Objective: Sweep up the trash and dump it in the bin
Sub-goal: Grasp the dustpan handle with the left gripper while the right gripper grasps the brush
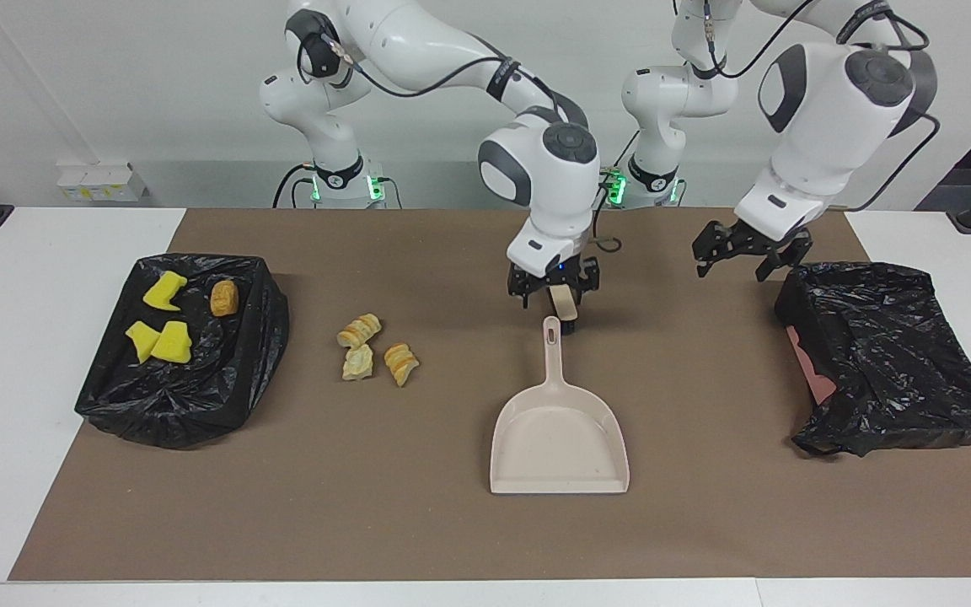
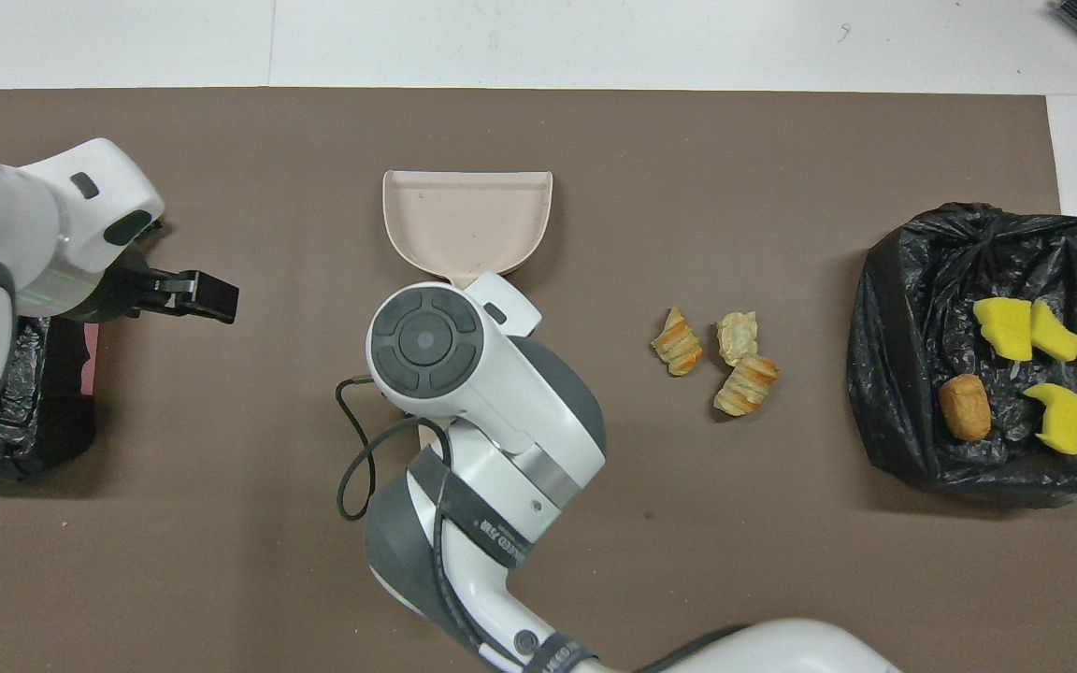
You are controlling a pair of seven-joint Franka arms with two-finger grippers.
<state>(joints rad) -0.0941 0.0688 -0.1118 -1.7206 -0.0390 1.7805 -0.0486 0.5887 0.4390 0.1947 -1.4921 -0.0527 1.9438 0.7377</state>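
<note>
- Judging progress, we are finding the job partly done: three yellow chunks point(image 1: 172, 341) and the bread roll point(image 1: 223, 298) are already lying in the bagged bin point(image 1: 182, 405) at the left of the facing view.
- We are counting three pastry pieces point(image 1: 361, 330) lying loose on the brown mat point(image 1: 367, 523), left of centre, between that bin and the dustpan point(image 1: 557, 438). They are what is left to sweep and dump.
- We are seeing the dustpan sitting flat at lower centre, its scoop empty and its handle pointing up the frame toward the robots.
- We are reading the right gripper point(image 1: 553, 293) as hanging over the handle's tip with its jaws apart, gripping nothing.
- We are placing the left gripper point(image 1: 743, 253) at upper right, jaws apart and empty, over the mat beside a second bagged bin point(image 1: 890, 362); no trash is showing in that bin.
- We are relying on the facing view for the gap between the right gripper and the handle, because overhead the right arm's wrist is covering both.
- We are getting from the overhead view a straight look into the scoop and the filled bin.
</note>
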